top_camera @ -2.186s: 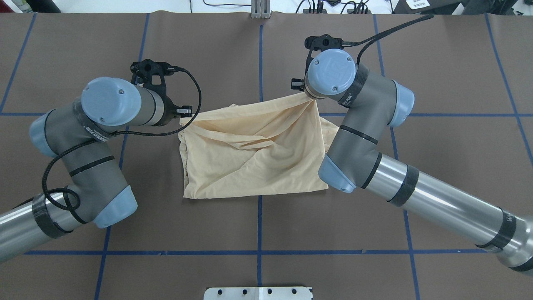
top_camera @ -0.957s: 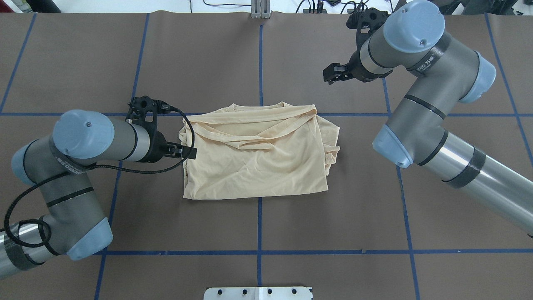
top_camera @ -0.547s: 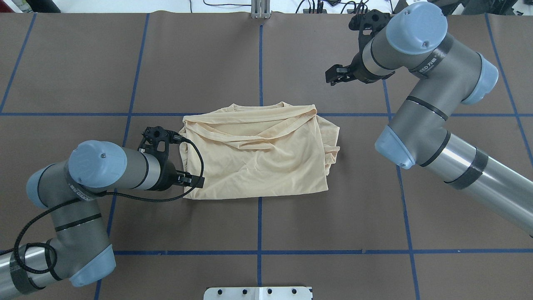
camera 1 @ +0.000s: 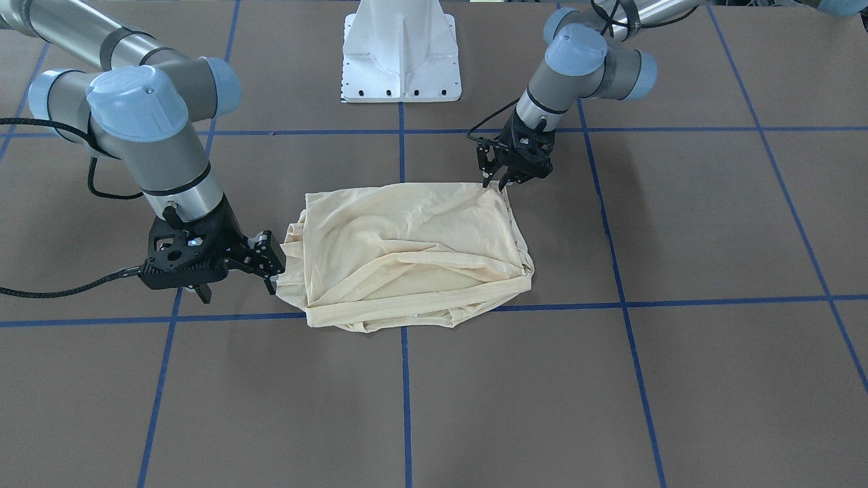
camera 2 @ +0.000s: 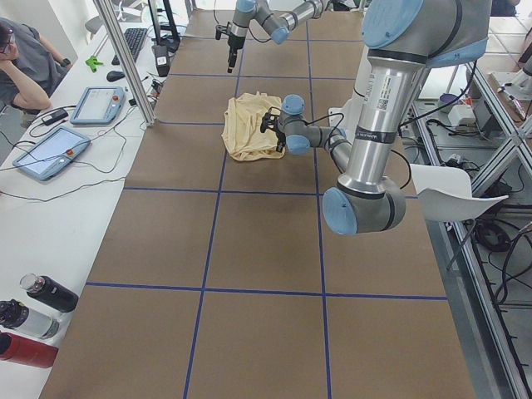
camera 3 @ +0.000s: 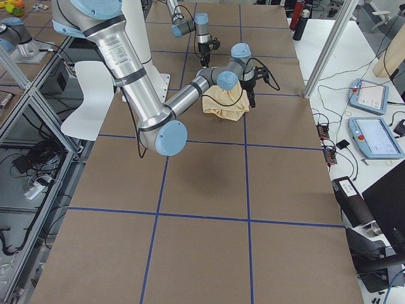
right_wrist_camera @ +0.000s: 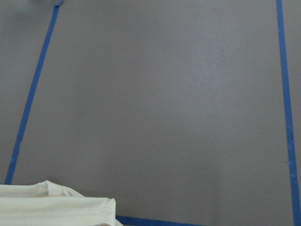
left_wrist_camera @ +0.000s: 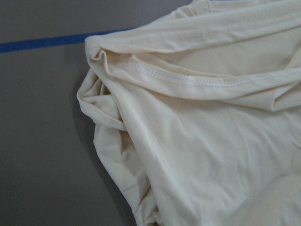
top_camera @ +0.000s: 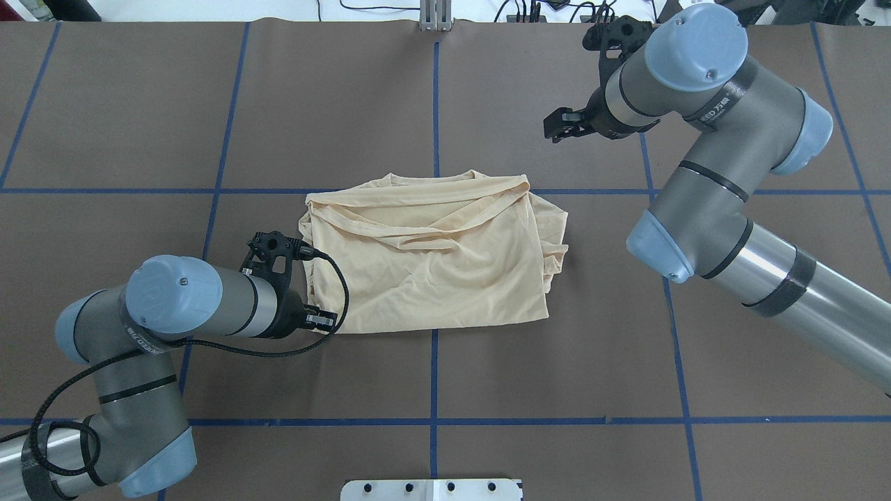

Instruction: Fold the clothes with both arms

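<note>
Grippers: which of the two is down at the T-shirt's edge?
The left gripper, low at the T-shirt's corner; the right gripper hangs apart from it, over bare table.

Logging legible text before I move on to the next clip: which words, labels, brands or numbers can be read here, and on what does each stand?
"EED", followed by characters too small to read: white lettering on the right arm, on its black band.
White lettering on the left arm, on its black band: too blurred to read.
Sticker on the left arm's upright tube: too small to read.
T-shirt: no print or label shows.
</note>
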You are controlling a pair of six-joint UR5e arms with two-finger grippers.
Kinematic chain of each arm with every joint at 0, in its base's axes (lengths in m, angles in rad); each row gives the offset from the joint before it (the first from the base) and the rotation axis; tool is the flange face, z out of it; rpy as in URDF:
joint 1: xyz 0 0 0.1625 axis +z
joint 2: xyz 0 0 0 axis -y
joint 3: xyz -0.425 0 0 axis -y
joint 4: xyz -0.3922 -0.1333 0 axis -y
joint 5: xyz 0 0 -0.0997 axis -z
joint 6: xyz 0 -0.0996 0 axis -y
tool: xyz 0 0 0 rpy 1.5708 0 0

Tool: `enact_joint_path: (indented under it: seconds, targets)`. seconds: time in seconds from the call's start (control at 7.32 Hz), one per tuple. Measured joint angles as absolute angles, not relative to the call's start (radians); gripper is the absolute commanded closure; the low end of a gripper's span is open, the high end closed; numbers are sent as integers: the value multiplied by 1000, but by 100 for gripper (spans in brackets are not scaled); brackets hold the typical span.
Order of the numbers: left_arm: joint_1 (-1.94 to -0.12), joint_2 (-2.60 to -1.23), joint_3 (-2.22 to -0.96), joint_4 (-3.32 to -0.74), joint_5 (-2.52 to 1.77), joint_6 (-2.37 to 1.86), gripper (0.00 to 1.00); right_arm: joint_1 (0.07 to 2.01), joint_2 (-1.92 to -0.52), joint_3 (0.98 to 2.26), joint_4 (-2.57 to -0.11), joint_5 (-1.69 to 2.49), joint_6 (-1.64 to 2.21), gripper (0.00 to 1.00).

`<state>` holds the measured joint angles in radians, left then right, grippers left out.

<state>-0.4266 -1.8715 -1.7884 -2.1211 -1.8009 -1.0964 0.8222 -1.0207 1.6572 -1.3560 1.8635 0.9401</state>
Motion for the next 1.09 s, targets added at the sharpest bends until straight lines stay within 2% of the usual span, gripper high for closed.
enact_joint_path:
  seconds: [0.14,0.27,0.68,1.09]
  targets:
    - [-426,-1870,-1786,-2122,-1801,-1096,78,822,-1021,1658,-1356,1863,940,0]
    - [-425,-1869,-1785,-2122,-1801,-1096,100,821,-1021,1659,-1356,1862,940,0]
    - [-432,-1858,-1793,-2121,-1800,-1090,100,821,-1019,1660,-1356,1862,940,0]
    - [-551,-1855,-1760,-2116,-1796,-992,100,819,-1020,1659,-1356,1861,941,0]
